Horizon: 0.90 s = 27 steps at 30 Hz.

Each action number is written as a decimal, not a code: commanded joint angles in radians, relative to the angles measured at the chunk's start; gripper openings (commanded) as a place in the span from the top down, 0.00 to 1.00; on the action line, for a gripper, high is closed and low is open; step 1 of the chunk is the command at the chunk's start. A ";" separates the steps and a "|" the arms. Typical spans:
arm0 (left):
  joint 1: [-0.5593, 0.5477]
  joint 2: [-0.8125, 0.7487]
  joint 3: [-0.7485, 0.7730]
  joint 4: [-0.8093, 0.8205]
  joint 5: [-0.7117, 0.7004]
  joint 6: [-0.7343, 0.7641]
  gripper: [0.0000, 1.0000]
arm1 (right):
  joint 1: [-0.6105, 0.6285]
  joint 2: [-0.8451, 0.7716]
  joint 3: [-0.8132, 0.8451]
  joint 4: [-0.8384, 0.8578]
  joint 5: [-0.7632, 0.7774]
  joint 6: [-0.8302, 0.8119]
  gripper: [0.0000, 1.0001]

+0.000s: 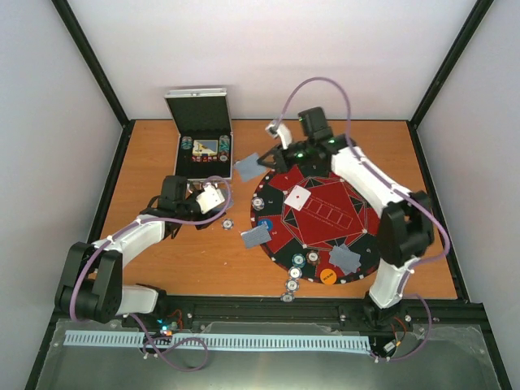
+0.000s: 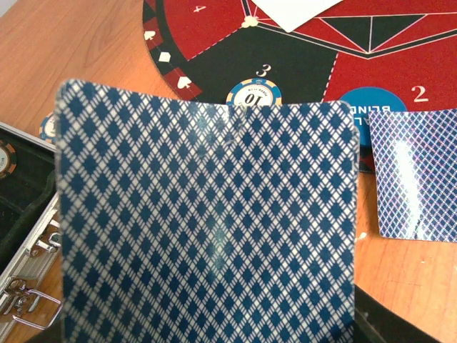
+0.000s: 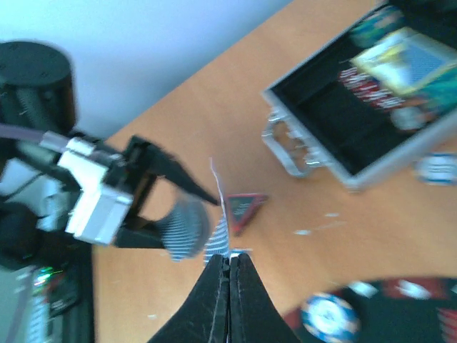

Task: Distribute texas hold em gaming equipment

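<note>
From above, your left gripper (image 1: 201, 201) is clamped on a blue-backed deck of cards over the tabletop (image 1: 154, 154), just in front of the open chip case (image 1: 203, 146). Your right gripper (image 1: 262, 162) pinches a grey-blue card (image 1: 246, 166) at the far-left rim of the round poker mat (image 1: 325, 213). Poker chips (image 1: 291, 286), other cards (image 1: 344, 258) and an orange marker disc (image 1: 327, 276) lie on and beside the mat. In your left wrist view, the deck's blue diamond back fills the frame, with a "10" chip (image 2: 253, 91) and a blue marker disc (image 2: 371, 107) on the mat beyond. In your right wrist view, the fingers meet on the grey-blue card's thin edge, with the case beyond.
</note>
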 commanded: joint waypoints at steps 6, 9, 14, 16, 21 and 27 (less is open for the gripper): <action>-0.001 -0.002 0.008 0.030 0.026 0.011 0.46 | -0.029 -0.296 -0.111 -0.170 1.219 -0.220 0.97; -0.001 0.005 0.009 0.033 0.033 0.012 0.46 | -0.007 -0.347 -0.268 -0.053 1.514 -0.374 0.97; -0.001 0.011 0.019 0.029 0.033 0.012 0.46 | 0.065 -0.329 -0.473 0.109 1.691 -0.604 0.97; -0.001 0.012 0.020 0.026 0.033 0.012 0.46 | 0.090 -0.310 -0.503 0.115 1.664 -0.613 0.97; -0.001 0.012 0.018 0.023 0.031 0.010 0.46 | 0.114 -0.266 -0.559 0.123 1.566 -0.614 0.97; -0.001 0.012 0.016 0.029 0.033 0.010 0.46 | 0.115 -0.209 -0.600 0.132 1.490 -0.611 0.97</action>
